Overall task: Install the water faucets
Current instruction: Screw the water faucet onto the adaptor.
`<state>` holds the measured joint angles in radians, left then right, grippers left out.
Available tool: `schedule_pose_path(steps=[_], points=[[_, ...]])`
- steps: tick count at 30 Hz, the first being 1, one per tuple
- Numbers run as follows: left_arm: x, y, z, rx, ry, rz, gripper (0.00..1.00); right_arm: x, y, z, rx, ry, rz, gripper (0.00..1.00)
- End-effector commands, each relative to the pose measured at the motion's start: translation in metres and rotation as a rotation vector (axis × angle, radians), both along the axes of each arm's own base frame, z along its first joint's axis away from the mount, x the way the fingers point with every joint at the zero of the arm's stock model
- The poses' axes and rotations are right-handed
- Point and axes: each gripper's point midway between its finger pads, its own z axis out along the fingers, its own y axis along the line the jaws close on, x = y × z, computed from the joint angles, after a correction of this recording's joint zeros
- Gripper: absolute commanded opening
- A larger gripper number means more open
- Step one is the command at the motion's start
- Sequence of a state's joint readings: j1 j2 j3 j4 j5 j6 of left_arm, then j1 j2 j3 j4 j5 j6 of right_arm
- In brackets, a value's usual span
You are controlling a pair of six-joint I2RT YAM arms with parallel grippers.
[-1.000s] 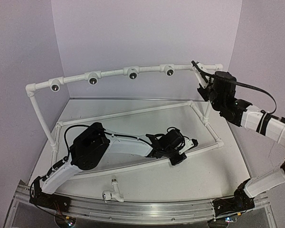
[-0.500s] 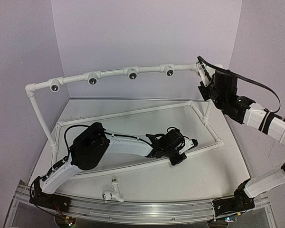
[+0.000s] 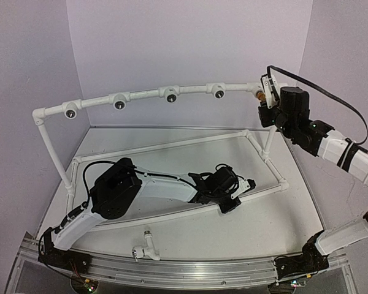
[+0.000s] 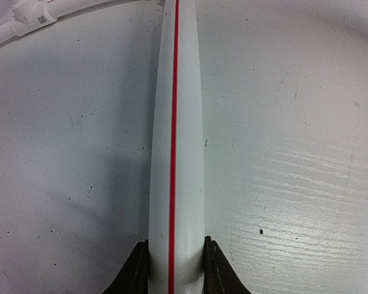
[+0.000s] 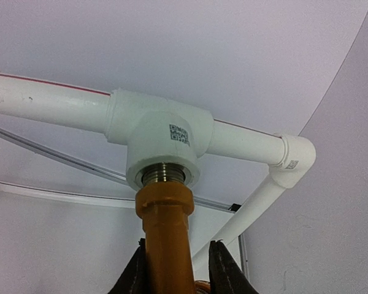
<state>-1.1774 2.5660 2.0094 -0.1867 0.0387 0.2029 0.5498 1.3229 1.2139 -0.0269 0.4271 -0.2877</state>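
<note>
So the right gripper is up at the far right end of the pipe frame's top rail, open around the yellow-orange faucet. The faucet stands upright under a white tee fitting, with its metal thread going into the socket (a bit of thread shows between the orange collar and the tee). The dark fingers sit on either side of the orange body.

The left gripper is down low in the middle of the desk. It's closed around the lower pipe of the frame, the one with the red stripe, one finger on each side.

The white faucet lies by itself on the desk near the front edge, between the two arm bases and a bit to the left, well apart from both grippers.
</note>
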Motion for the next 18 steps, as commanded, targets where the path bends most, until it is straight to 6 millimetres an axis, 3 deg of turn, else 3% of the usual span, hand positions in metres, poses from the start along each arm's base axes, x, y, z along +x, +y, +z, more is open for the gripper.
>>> schedule_pose_path(steps=[1,18], points=[[-0.081,0.096,-0.154,0.481,0.27,-0.094,0.0,0.003,0.057,0.018,0.624,0.048,0.191,0.0],[-0.082,0.096,-0.154,0.481,0.27,-0.096,0.0,0.003,0.073,0.016,1.172,0.227,0.27,0.0]])
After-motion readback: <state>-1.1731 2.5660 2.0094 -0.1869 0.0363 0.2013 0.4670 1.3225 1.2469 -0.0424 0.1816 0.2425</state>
